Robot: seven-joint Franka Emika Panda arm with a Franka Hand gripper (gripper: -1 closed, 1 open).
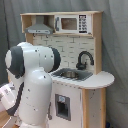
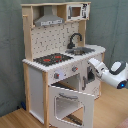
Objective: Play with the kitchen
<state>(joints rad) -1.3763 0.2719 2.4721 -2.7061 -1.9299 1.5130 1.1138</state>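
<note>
The arm [image 2: 111, 71] comes in from the second exterior view's right, a white link w/ a dark joint, reaching toward the front of the kitchen [image 2: 60, 60] at about knob height, beside the lower cabinet. Its tip sits close against the front panel near the recess in the right-hand cabinet; can't tell whether it touches. The gripper itself is hidden behind the wrist link, so can't tell if the fingers are apart or closed, or whether they hold anything.

In the first exterior view the arm's [image 1: 32, 75] big white segments w/ a dark band fill the first exterior view's left and lower centre, covering the kitchen's [image 1: 75, 50] stove side and most of the front. Base and lower links are cut off by the frame edge.

The kitchen stands on a wood floor [image 2: 15, 117] against a grey curtain [image 2: 10, 45]. Oven door [image 2: 72, 102] hangs open, swung outward sideways, window showing. Stovetop [image 2: 52, 58], black w/ red rings, is on the second exterior view's left of the counter; sink [image 2: 82, 50] and black faucet [image 2: 75, 39] on the second exterior view's right. Hood [image 2: 48, 21] sits above the stovetop, a small microwave [image 2: 76, 11] next to it on the top shelf. Tile-patterned back [image 2: 52, 37] runs behind the counter. Knobs [image 2: 74, 69] are blurry. Oven interior is dark, contents hard to make out.
</note>
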